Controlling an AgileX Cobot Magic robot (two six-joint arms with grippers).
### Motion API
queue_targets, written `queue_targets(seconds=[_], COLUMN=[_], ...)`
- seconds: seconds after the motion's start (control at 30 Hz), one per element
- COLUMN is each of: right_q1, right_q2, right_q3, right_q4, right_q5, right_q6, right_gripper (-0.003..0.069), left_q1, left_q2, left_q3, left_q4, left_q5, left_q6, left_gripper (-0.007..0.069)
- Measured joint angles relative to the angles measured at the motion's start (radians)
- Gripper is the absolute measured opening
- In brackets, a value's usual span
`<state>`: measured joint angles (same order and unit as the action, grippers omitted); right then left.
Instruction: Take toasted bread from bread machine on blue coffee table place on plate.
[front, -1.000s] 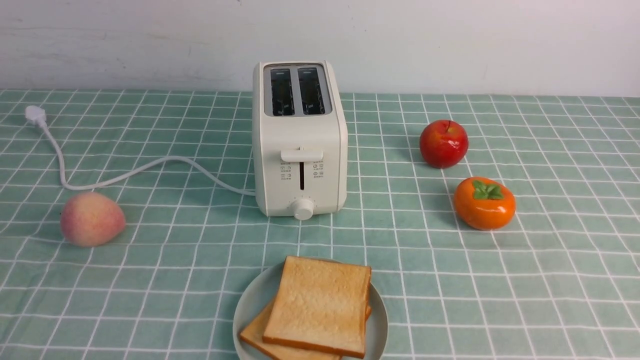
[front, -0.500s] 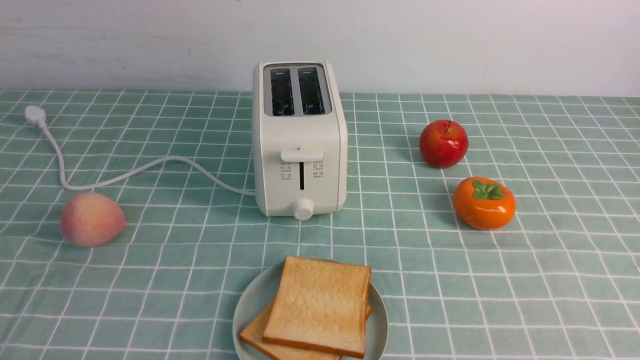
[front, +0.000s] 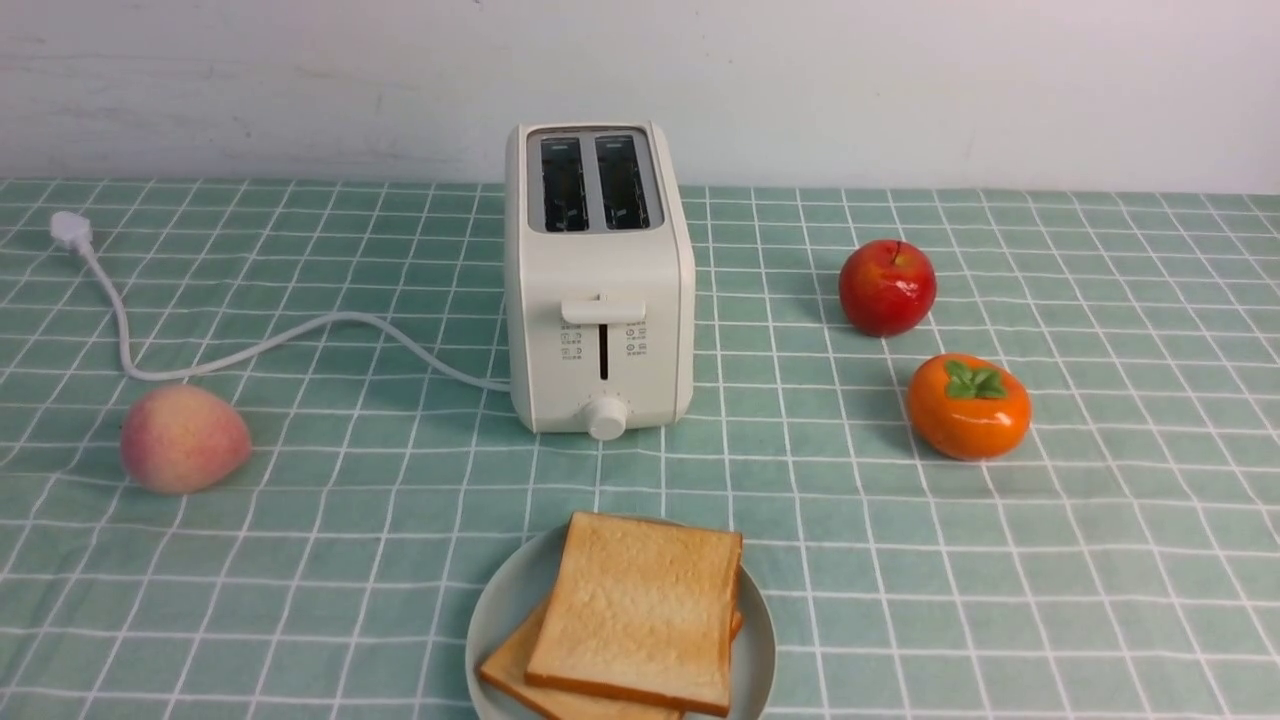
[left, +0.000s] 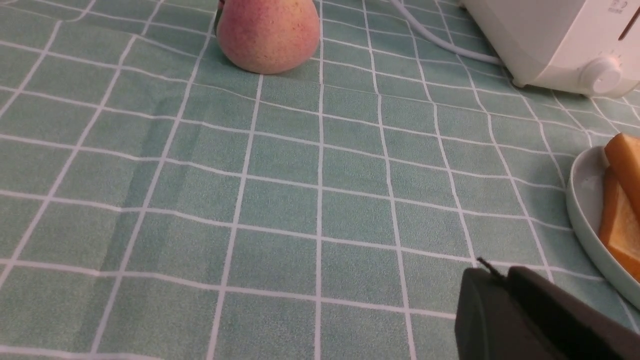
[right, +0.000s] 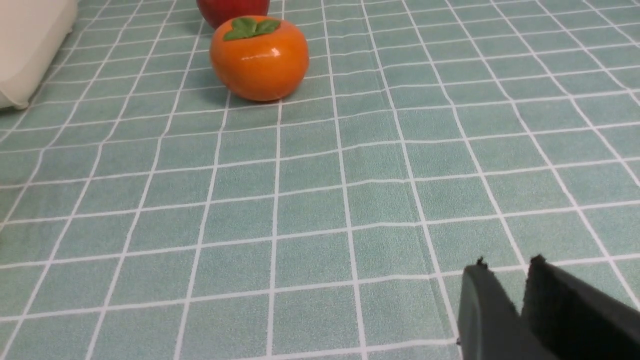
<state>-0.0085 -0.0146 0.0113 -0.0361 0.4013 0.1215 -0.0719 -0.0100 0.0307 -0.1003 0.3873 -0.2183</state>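
Two slices of toasted bread (front: 640, 605) lie stacked on the plate (front: 500, 600) at the near middle of the blue coffee table (front: 1100, 550). The bread machine (front: 598, 300) stands behind the plate, and both its slots are dark and empty. Neither gripper shows in the front view. In the left wrist view my left gripper (left: 495, 272) is shut and empty, low over the cloth beside the plate's rim (left: 582, 200). In the right wrist view my right gripper (right: 507, 265) holds nothing, its jaws nearly together over bare cloth.
A peach (front: 183, 438) lies left of the bread machine near its white cord (front: 250, 345). A red apple (front: 887, 287) and an orange persimmon (front: 968, 405) sit to the right. A white wall runs behind the table.
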Motion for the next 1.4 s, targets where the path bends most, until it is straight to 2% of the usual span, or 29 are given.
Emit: queue_targets(seconds=[1.4], right_q1=[0.000], right_q2=[0.000], right_q3=[0.001], right_q4=[-0.001], right_q5=[-0.003], right_q6=[0.000], right_gripper=[0.0182], left_q1=[0.000], left_q2=[0.000], left_q3=[0.000], left_q4=[0.000], left_q5=[0.000], left_q6=[0.000], left_gripper=[0.0067])
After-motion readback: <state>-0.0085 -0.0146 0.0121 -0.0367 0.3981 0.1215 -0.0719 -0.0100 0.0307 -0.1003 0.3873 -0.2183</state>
